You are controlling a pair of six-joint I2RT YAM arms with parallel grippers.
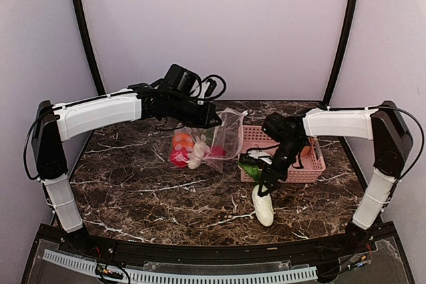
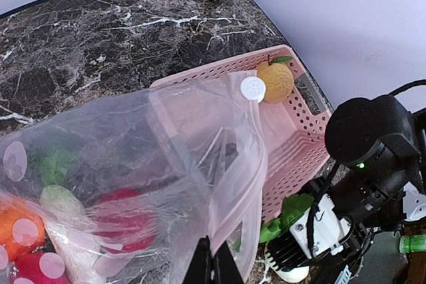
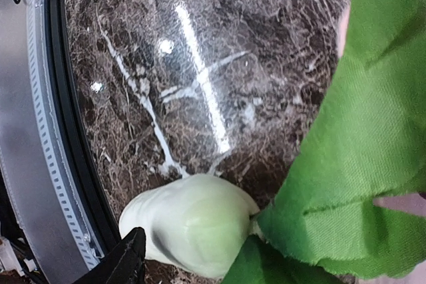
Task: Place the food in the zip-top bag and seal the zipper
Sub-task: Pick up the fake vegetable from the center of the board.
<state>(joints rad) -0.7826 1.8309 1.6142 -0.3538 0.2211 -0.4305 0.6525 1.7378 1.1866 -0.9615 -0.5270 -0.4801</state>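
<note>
Loading step: left gripper (image 1: 208, 123) clenched on zip-top bag (image 1: 225, 139) rim, mid-frame, mouth open; right gripper (image 1: 267, 181) reaching to grasp white-green radish (image 1: 263, 209) by leaves, lower centre; next, carry radish frame-left into mouth

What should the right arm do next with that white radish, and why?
Probably grasp the white radish and carry it left to the zip-top bag: the right gripper is open at its leaves, and the left gripper pinches the bag's mouth open.
</note>
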